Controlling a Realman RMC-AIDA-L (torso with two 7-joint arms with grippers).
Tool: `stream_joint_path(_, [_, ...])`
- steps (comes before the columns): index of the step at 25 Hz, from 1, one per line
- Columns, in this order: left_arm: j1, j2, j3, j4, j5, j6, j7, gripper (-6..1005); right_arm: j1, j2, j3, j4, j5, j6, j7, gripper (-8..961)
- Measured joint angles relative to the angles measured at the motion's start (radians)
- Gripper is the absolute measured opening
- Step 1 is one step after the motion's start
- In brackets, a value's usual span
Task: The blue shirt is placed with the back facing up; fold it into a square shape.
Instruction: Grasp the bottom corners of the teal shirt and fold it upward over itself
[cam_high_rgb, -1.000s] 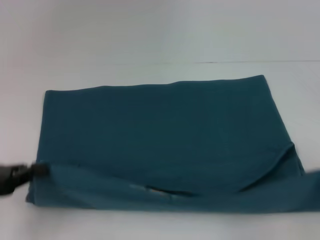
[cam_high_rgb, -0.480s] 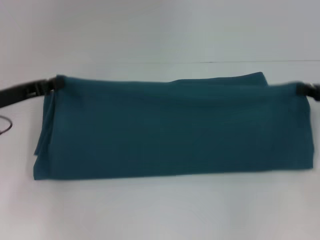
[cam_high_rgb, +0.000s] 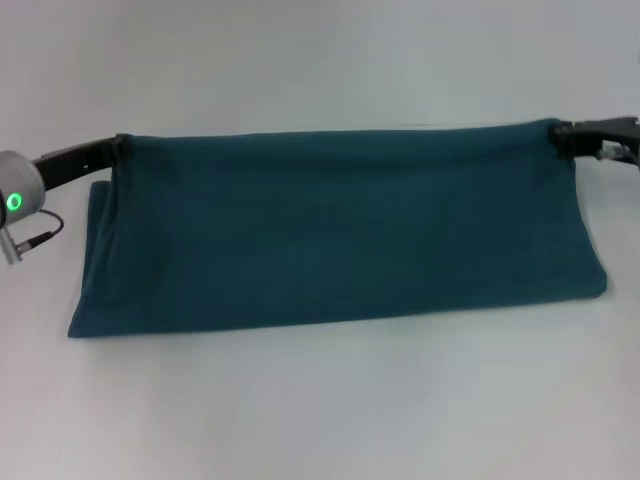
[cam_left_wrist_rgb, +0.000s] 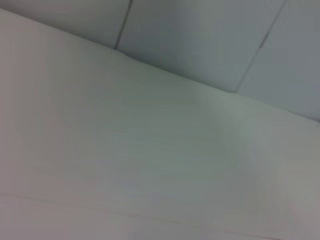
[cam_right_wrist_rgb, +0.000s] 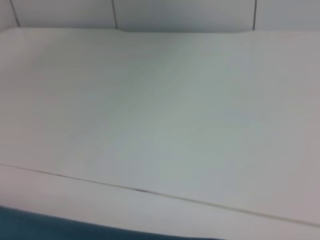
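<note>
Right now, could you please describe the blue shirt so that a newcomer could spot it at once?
On the white table, the blue shirt is a wide, dark teal band of cloth across the middle. The left gripper and right gripper pinch its far corners; it is the only coloured thing there.

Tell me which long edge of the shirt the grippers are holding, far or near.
The far edge: left gripper and right gripper pinch the shirt there.

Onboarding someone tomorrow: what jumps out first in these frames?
The blue shirt, a wide teal band across the white table. Its far edge is pinched at both corners: left gripper at one end, right gripper at the other. A green light glows on the left arm.
</note>
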Motion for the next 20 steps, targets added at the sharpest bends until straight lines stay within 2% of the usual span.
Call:
stream_joint_path(3, [-0.015,-0.011,0.009,-0.014,-0.015,-0.065,0.022,50,0.023,0.019,-0.003,0.016,0.023,0.076,-0.048,26])
stream_joint_path(5, [-0.020,-0.014,0.014,-0.025,-0.029,-0.091,0.035,51,0.030,0.024,-0.004,0.023,0.055,0.099,-0.085,26])
stream_joint_path(11, [-0.023,-0.020,0.024,-0.045,-0.073,-0.146,0.068,52,0.034,0.025,-0.004,0.041,0.134,0.116,-0.150,27])
stream_joint_path(20, [-0.018,-0.022,0.024,-0.057,-0.077,-0.150,0.069,55,0.035,0.028,-0.009,0.050,0.143,0.121,-0.167,33])
